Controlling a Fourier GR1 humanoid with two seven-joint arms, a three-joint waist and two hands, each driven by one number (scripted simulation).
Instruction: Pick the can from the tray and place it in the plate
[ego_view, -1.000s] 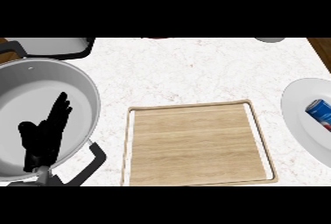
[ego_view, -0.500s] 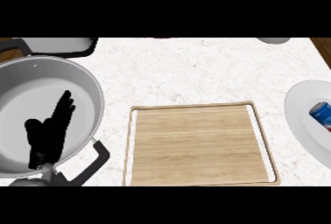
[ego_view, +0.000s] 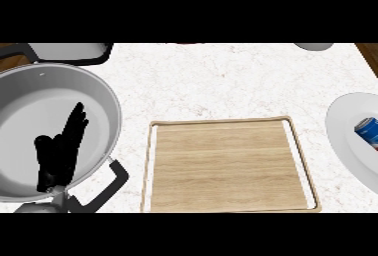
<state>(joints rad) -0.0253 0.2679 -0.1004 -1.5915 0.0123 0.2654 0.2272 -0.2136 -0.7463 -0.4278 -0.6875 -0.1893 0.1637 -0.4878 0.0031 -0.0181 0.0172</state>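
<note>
The blue, red and white can (ego_view: 367, 127) lies on the white plate (ego_view: 347, 145) at the right edge, partly cut off by the frame. The wooden tray (ego_view: 225, 165) sits in the middle of the counter with nothing on it. My left hand (ego_view: 60, 150) rests open, fingers up, over the big grey pot (ego_view: 44, 100) at the left. My right hand does not show.
The pot has a black handle (ego_view: 111, 182) sticking out toward the tray. A second grey pan (ego_view: 66, 50) with a dark handle lies at the back left. A small grey object (ego_view: 316, 46) sits at the back right. Bare marble counter (ego_view: 221, 80) lies behind the tray.
The view has shifted slightly, so the plate and can sit further right and lower in the frame. The left hand keeps its pose over the pot.
</note>
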